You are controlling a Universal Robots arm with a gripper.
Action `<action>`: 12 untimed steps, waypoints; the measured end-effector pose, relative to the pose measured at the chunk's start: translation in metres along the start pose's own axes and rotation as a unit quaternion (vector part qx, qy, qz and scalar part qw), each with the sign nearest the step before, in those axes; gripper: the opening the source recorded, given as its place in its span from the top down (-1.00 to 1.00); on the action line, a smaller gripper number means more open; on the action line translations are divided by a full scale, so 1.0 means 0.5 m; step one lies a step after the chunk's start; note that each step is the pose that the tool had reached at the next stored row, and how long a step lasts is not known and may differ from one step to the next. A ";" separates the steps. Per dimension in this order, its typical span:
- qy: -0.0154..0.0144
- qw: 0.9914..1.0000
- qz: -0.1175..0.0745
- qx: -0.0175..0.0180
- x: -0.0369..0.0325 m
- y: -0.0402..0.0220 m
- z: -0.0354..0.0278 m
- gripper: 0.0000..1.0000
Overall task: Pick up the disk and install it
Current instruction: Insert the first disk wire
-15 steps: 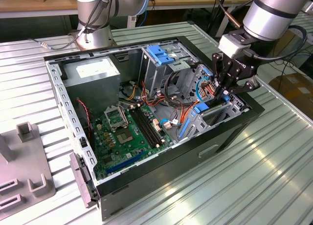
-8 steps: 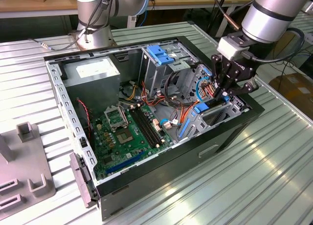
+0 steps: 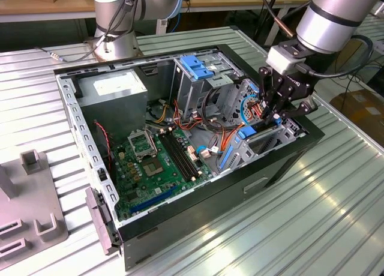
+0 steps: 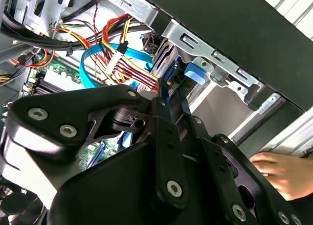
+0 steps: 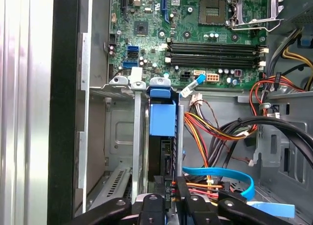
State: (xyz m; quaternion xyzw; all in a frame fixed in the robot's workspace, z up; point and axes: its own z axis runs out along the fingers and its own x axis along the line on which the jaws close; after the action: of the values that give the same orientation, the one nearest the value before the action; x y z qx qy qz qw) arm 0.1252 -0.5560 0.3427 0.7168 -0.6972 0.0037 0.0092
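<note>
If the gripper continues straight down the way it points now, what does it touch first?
Most likely the disk with its blue carrier, standing on edge in the drive cage directly beneath the gripper. Depth is unclear; the fingers may already touch it.

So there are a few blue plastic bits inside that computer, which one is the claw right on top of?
The blue carrier of the disk standing on edge in the bay, directly beneath the gripper. The other, the blue latch atop the drive cage, sits farther back, away from it.
</note>
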 end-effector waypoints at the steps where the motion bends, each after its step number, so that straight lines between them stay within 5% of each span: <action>1: 0.000 1.000 0.000 0.000 0.000 0.000 -0.005 0.53; 6: 0.000 1.000 0.000 0.000 0.000 0.000 -0.030 0.53; 10: 0.000 1.000 0.000 0.000 0.001 0.000 -0.030 0.55; 12: 0.000 1.000 0.000 0.000 0.000 0.000 -0.031 0.80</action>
State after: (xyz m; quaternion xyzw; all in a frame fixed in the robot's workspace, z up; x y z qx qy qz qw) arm 0.1252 -0.5560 0.3580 0.7168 -0.6972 0.0040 0.0094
